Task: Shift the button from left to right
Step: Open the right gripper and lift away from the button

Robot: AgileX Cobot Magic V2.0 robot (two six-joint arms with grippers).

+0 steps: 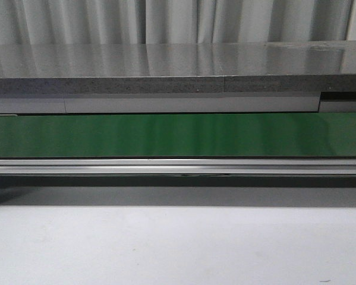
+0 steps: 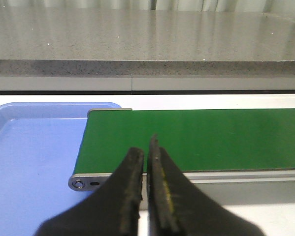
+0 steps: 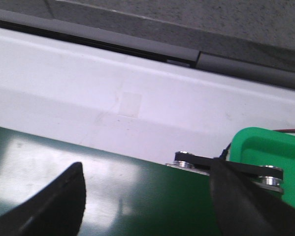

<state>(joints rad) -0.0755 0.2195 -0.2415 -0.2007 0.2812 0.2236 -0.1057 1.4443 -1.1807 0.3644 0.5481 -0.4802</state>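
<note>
The button is not in any view. My left gripper (image 2: 148, 150) is shut and empty, its fingers (image 2: 132, 177) held over the near edge of the green conveyor belt (image 2: 196, 137) close to its left end. My right gripper (image 3: 147, 169) is open and empty above the belt (image 3: 113, 196) near its right end, with nothing between the fingers (image 3: 63, 196). Only a dark bit of my right gripper shows at the top right edge of the front view, where the belt (image 1: 178, 135) lies bare.
A blue tray (image 2: 29, 162) sits off the belt's left end. A green bin (image 3: 275, 147) sits past the right end, beside the black roller bracket (image 3: 226, 164). A grey stone counter (image 1: 166, 65) runs behind the belt, a white tabletop (image 1: 178, 243) in front.
</note>
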